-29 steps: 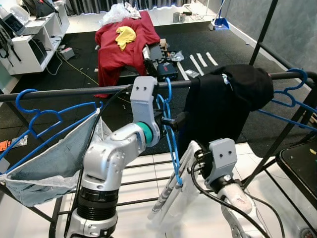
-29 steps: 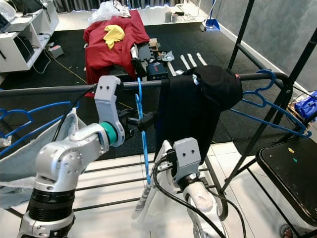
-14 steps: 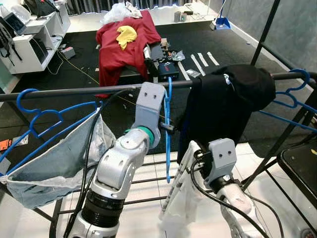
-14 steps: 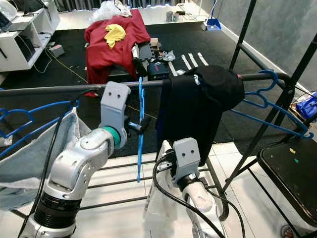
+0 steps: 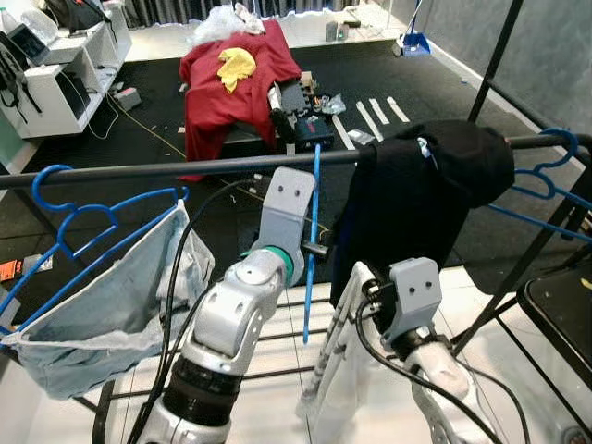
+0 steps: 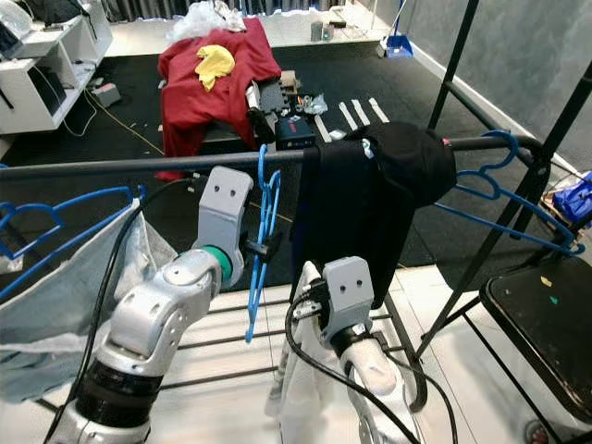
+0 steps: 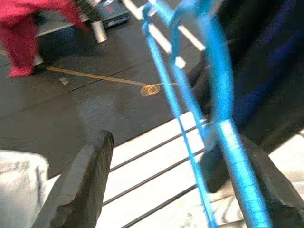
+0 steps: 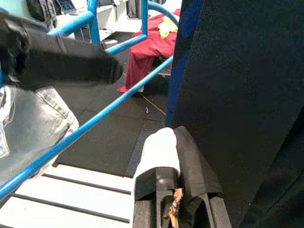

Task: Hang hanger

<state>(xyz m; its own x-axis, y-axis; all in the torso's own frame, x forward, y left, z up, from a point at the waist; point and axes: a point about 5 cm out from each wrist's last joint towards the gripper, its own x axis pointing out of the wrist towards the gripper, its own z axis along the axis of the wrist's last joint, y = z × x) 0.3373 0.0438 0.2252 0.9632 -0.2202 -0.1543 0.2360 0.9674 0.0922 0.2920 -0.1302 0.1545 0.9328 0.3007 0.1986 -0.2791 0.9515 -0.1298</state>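
Observation:
A blue hanger (image 5: pixel 311 242) hangs edge-on from the dark rail (image 5: pixel 139 171), its hook (image 6: pixel 262 155) over the bar. My left gripper (image 5: pixel 319 248) is at the hanger's middle. In the left wrist view its fingers (image 7: pixel 88 183) stand wide apart, and the blue hanger (image 7: pixel 223 128) rests against the far one. My right gripper (image 5: pixel 359 282) is lower, in front of the rail, shut on a white garment (image 5: pixel 331 379) that droops from it. The right wrist view has that white cloth (image 8: pixel 159 152) pinched between the black pads.
A black garment (image 5: pixel 416 194) is draped over the rail just right of the hanger. At the left hangs a blue hanger with jeans (image 5: pixel 102 287), at the far right another blue hanger (image 5: pixel 546 185). Red cloth (image 5: pixel 231 83) lies over a low bench beyond. A black table (image 5: pixel 560 314) stands at the right.
The left arm has shifted right and down. The blue hanger has swung from a slant to hanging straight and edge-on from the rail. The right gripper with the white garment has stayed put.

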